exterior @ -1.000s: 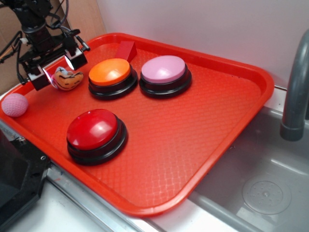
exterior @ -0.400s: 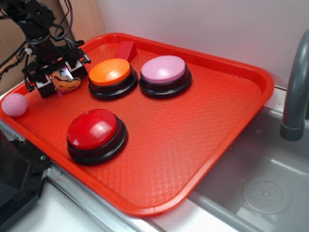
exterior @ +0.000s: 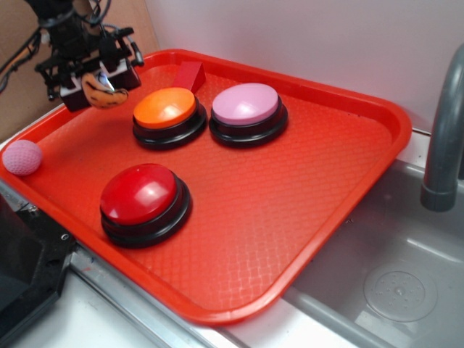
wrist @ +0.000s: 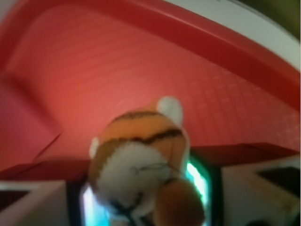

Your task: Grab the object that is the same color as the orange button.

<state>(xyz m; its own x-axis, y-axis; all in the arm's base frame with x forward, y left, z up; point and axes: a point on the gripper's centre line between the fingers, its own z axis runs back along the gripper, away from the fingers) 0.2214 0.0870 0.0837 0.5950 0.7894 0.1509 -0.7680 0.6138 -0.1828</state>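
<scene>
Fingers (wrist: 28, 202) of the gripper (exterior: 93, 77) fill the bottom of the wrist view, pale blocks on either side, closed narrowly on the plush tiger (wrist: 141, 169). The toy's orange back with dark stripes and its white patch face the camera, and behind it lies the red textured floor of the tray (wrist: 117, 70) with its raised rim curving across the top.

From the exterior camera, going near to far: a grey sink basin (exterior: 391, 275) sits at the lower right, with a grey faucet pipe (exterior: 442, 145) rising at the right edge. The tray's (exterior: 290, 217) near rim lies along the counter edge. On it, closest to the camera, stands the red-topped button (exterior: 143, 201). To its right the tray floor is bare and wide, all the way to the right rim. A pink knitted ball (exterior: 22, 156) rests at the tray's left rim. Farther back stand the orange button (exterior: 168, 114) and, just beside it on the right, the pink-topped button (exterior: 248, 112). A small red block (exterior: 190, 75) lies behind the orange button near the far rim.

At the far left corner the gripper hangs above the tray with the plush tiger (exterior: 103, 94) pinched between its jaws, lifted clear of the tray floor, just left of the orange button and not touching it.
</scene>
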